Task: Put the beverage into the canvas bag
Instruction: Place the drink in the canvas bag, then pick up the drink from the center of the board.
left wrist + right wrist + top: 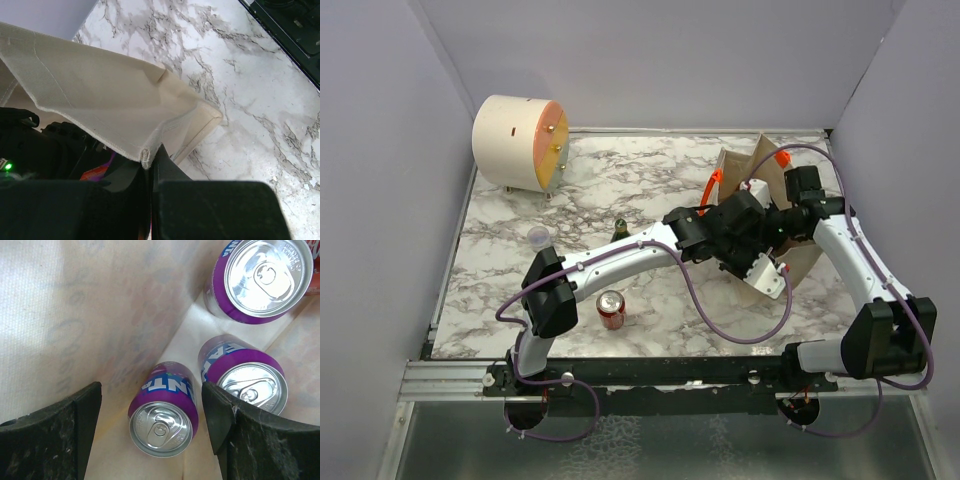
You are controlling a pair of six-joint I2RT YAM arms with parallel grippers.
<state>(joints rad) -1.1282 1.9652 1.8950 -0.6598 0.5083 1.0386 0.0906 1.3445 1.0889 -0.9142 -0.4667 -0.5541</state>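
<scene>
left jaws pinch the bag (100,95) rim. right jaws spread inside the bag, straddling a purple can (161,415); second can (262,277) and third can (247,375) beside it. Red can (611,309) stands on the counter (620,180).

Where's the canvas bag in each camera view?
Top external: canvas bag right of centre, partly hidden.
Left wrist: upper left, rim pinched by the left gripper.
Right wrist: its inside fills the frame, around purple cans.
Shared landmark: marble table, top and left wrist only.
</scene>
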